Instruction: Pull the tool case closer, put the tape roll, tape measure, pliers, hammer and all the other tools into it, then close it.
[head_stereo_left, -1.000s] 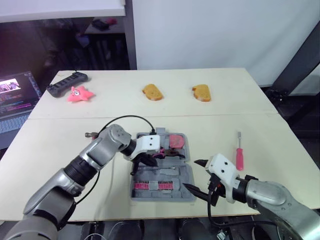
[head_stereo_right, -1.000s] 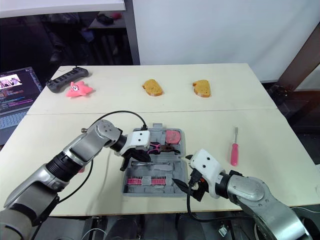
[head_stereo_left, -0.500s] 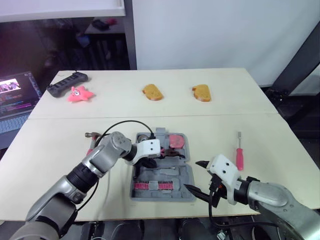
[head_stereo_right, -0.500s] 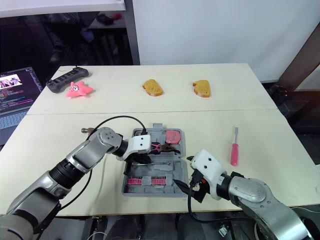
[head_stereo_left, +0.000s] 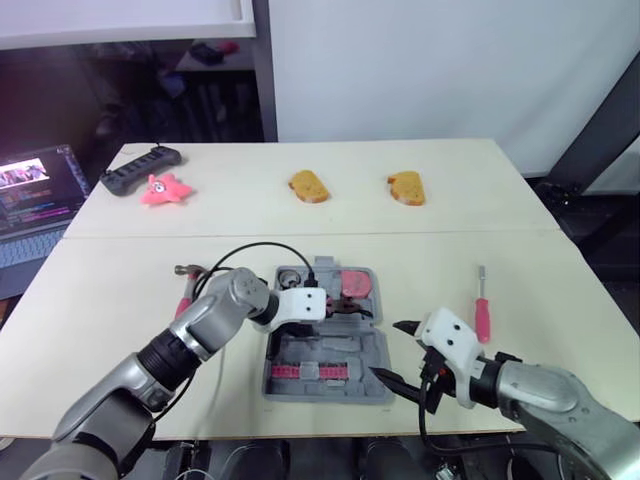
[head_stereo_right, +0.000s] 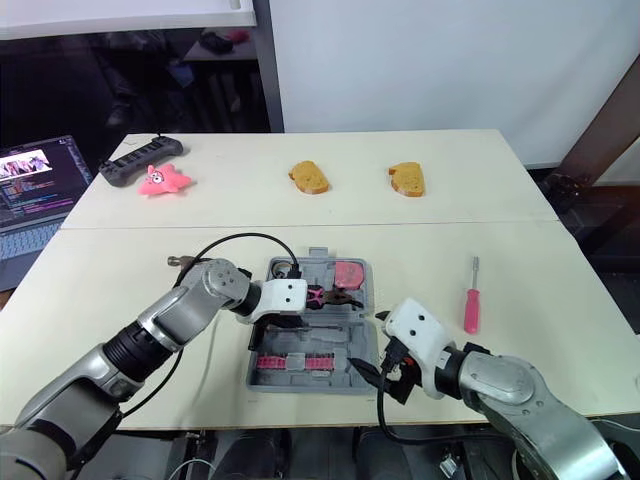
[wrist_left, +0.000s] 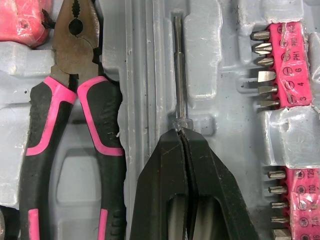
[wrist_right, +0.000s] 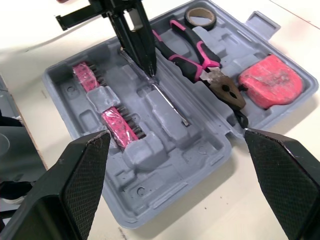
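Left wrist view: we are seating the slim driver in the tool case (pliers already lying beside it), with the left fingers closed and their tips touching its shaft. The right fingers, spread wide and empty, are hovering at the case's 3 o'clock. Next, we judge, they are pulling back empty to the table's right edge.

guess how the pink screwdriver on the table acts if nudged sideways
The pink screwdriver looks rigid, a slim metal shaft and a moulded handle, so likely no flex. Lying loose on the flat table, its roundish handle may roll.
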